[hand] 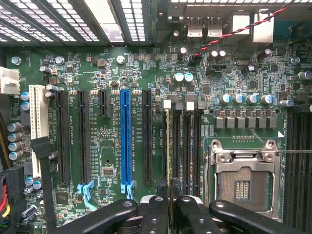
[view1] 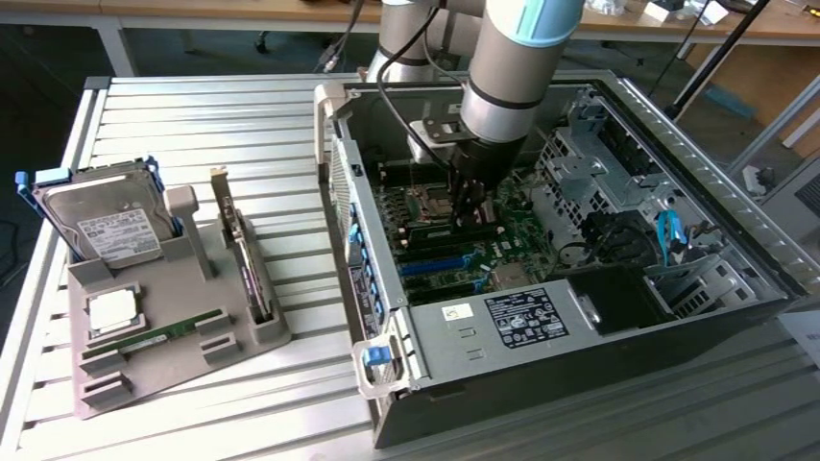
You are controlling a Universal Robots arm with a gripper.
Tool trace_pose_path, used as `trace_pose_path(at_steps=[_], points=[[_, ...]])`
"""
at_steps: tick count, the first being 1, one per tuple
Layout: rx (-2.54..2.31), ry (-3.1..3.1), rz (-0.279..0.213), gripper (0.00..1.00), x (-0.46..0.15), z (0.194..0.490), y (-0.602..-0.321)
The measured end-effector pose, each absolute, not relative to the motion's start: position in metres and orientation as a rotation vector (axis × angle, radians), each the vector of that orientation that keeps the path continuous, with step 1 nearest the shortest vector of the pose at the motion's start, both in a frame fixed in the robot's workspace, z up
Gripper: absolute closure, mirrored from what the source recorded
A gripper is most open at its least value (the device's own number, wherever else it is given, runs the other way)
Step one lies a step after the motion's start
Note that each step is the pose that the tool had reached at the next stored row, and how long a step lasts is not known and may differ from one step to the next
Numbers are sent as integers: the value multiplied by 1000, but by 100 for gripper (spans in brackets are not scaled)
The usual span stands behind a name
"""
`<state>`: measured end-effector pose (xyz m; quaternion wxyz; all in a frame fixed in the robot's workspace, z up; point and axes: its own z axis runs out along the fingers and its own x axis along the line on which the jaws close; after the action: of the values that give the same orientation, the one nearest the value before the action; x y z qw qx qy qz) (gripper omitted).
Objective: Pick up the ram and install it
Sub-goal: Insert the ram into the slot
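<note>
1 ram [hand: 168, 146], pinched tight in the gripper [hand: 168, 204] at the motherboard's [hand: 112, 73] memory slots [hand: 187, 146], could jam or bend if pressed down misaligned.

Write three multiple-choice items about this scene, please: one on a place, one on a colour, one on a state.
1. Where is the gripper? A) over the floor B) inside the computer case C) at a shelf
2. What colour is the long slot between black ones? A) red B) blue C) yellow
3. The gripper is: A) wide open B) shut on a cable C) shut on the ram
Answers: 1 B, the arm reaches down into the open case; 2 B, it shows blue on the motherboard; 3 C, the thin stick stands edge-on between the fingers.
</note>
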<state>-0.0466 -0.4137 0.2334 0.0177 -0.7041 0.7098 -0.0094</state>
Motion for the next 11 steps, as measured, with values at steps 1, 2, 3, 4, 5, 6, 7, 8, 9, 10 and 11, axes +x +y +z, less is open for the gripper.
trace_pose_path(at_steps=[1, 2, 3, 4, 5, 6, 7, 8, 9, 10, 11], points=[[-2187, 2205, -29, 87, -47, 234, -414], [-2187, 2205, -29, 87, -47, 235, -414], [-2187, 2205, -29, 87, -47, 236, -414], [-2187, 2205, -29, 87, -47, 236, -414], [-2187, 2205, -29, 87, -47, 236, -414], [-2187, 2205, -29, 87, -47, 236, -414], [-2187, 2205, -29, 87, -47, 236, -414], [-2186, 2207, -29, 87, -47, 236, -414], [-2186, 2210, -32, 87, -47, 236, -414], [-2188, 2213, -38, 87, -47, 236, -414], [-2188, 2213, -40, 87, -47, 236, -414]])
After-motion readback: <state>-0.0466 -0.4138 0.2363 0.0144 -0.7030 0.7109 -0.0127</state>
